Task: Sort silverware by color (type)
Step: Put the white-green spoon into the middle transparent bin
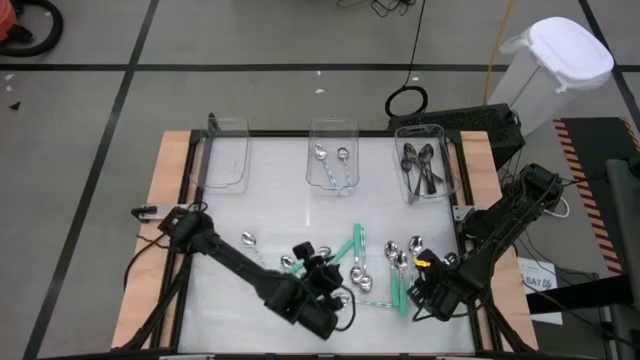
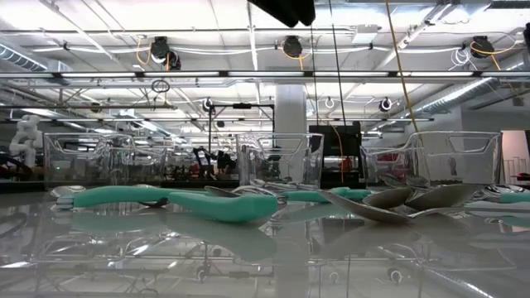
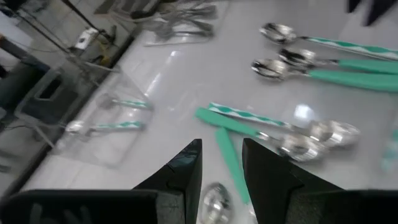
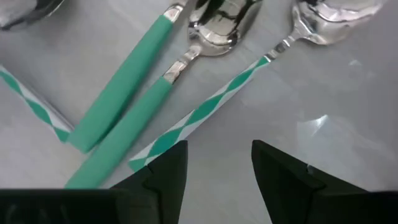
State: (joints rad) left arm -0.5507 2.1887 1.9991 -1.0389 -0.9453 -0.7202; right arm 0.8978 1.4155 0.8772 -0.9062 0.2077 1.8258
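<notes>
The left fingers (image 3: 221,180) sit a little apart with nothing between them, above the desk (image 1: 270,215) at about 6 o'clock. A shiny spoon bowl (image 3: 213,202) lies right under them. The right fingers (image 4: 217,171) are spread, holding nothing, at about 4 o'clock, just above a striped teal spoon handle (image 4: 199,115). Loose teal-handled spoons (image 1: 358,262) lie between the two arms. At 12 o'clock, the middle bin (image 1: 332,160) holds two teal spoons, and the right bin (image 1: 425,165) holds dark spoons.
</notes>
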